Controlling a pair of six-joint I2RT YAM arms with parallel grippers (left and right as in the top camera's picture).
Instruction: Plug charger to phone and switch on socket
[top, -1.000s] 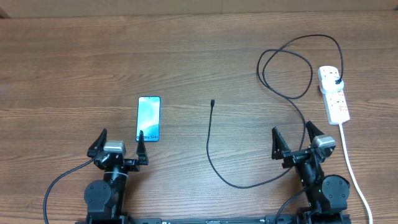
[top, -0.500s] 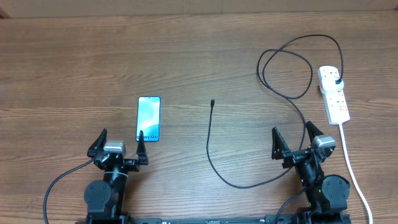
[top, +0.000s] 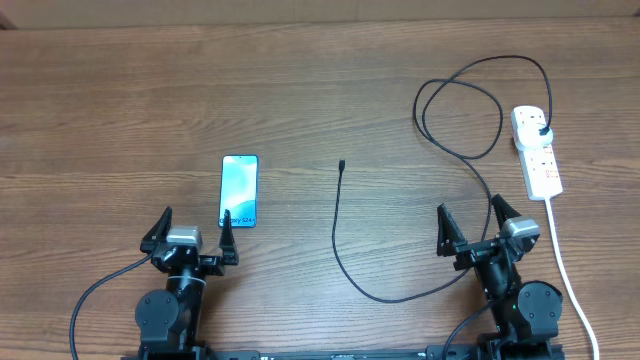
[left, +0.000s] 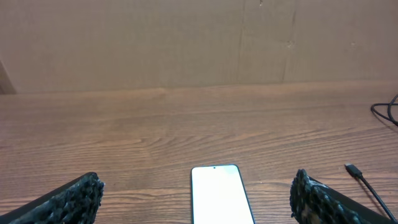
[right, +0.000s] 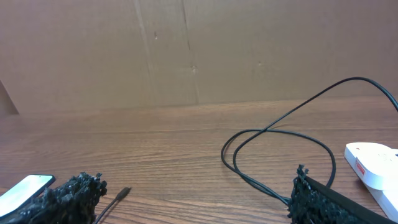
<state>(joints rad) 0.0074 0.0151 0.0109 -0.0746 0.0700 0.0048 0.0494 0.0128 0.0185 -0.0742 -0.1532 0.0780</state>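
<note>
The phone (top: 239, 190) lies flat on the table with its screen lit, just beyond my left gripper (top: 196, 220). That gripper is open and empty, and in the left wrist view the phone (left: 221, 196) lies between and ahead of its fingers (left: 68, 202). The charger's small plug tip (top: 341, 166) lies free at mid-table. Its thin black cable curves down, passes by my right gripper (top: 469, 215), loops, and ends in a black plug in the socket (top: 538, 160) at far right. The right gripper is open and empty, with the plug tip (right: 123, 192) ahead on its left.
The socket's thick white cord (top: 565, 260) runs down the right side past the right arm to the table's front edge. A brown cardboard wall (left: 186, 43) stands behind the wooden table. The cable loop lies on the table beyond the right gripper, left of the socket (right: 373, 165).
</note>
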